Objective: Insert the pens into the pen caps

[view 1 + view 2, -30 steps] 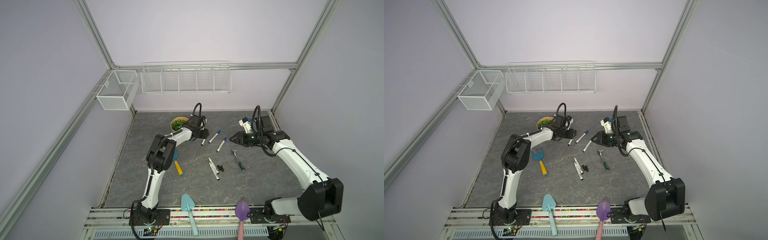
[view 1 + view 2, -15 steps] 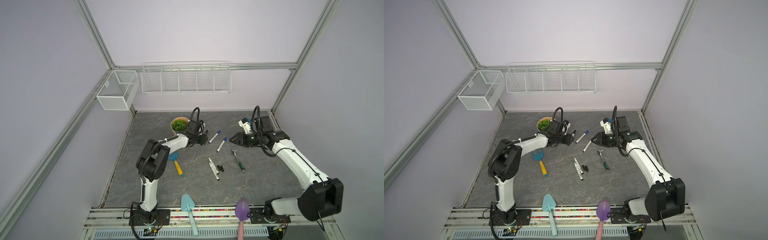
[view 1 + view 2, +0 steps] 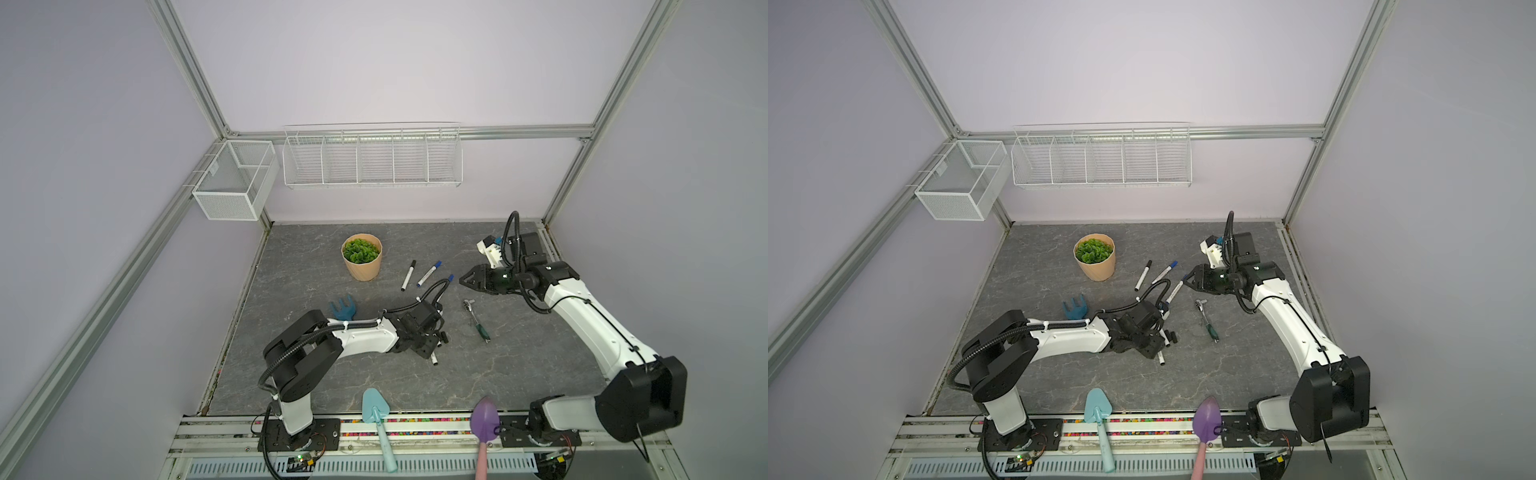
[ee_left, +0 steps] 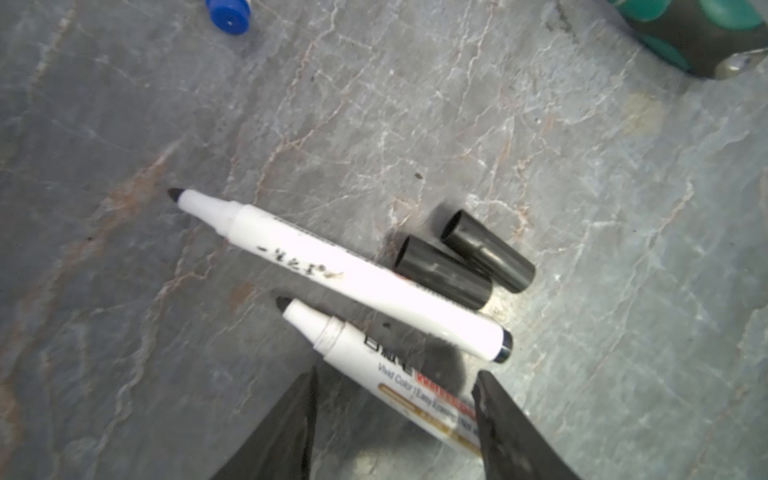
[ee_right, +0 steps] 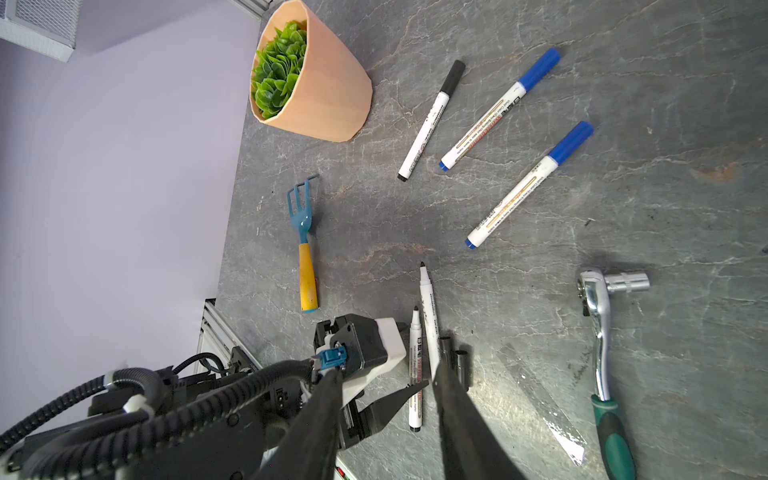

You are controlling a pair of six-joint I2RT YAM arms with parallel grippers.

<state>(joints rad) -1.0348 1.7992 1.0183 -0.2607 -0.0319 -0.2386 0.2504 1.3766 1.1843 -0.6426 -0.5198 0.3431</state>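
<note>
My left arm [image 3: 365, 338] lay folded low over the desk [image 3: 374, 382], elbow drawn back near its base, forearm stretched flat toward the middle. Its wrist pitched downward. The left gripper [image 4: 395, 374] pointed at the surface, its fingers [image 4: 286, 432] parted with nothing pinched. My right arm [image 3: 590, 320] reached up and forward, wrist turned level toward the centre. The right gripper [image 3: 463, 280] hung clear above the desk, fingers [image 5: 457, 415] partly spread and empty. In both top views they looked almost closed, so I trusted the wrist camera.
</note>
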